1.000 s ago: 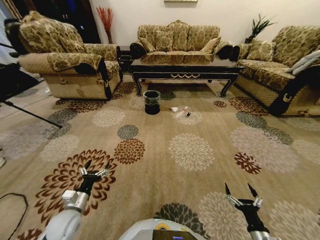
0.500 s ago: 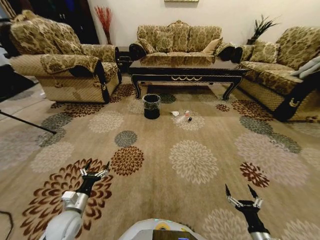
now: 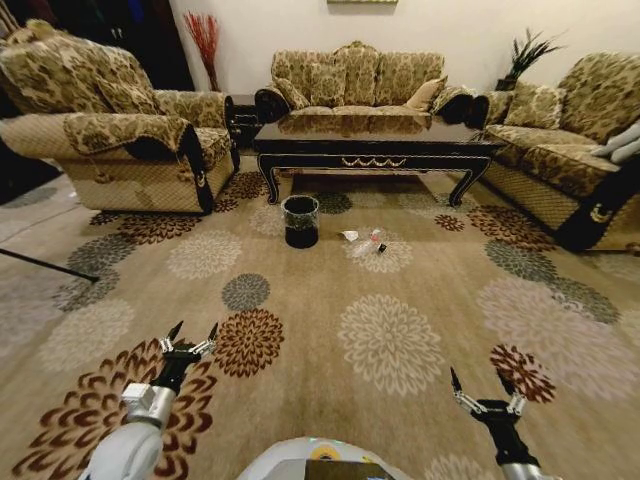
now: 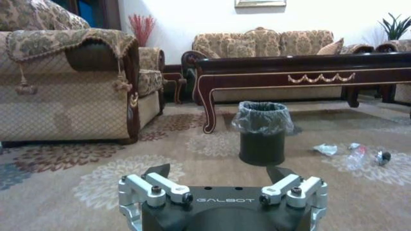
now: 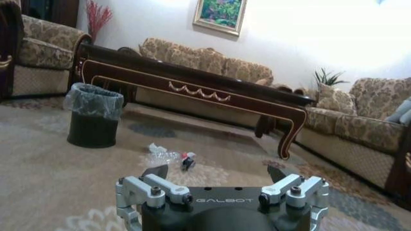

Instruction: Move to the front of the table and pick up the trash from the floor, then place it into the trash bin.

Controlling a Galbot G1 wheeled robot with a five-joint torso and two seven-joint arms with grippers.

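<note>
The carpeted floor stretches well ahead of both grippers, and the long dark table stands at its far side. The trash bin, lined with a thin bag, sits in front of the table, far ahead of the left gripper and a little to its right. The trash lies just beside the bin, ahead and to the left of the right gripper. Both grippers hover low over the floor with their fingers spread apart, holding nothing.

The clear bottle looks light, thin-walled and slippery; a grip across its middle would likely dent it, yet hold. The crumpled paper appears weightless and soft, so pinching its highest fold should serve. The tiny black piece seems hard and small, likely to slip or roll; it probably calls for fingertips closing low against the carpet.
</note>
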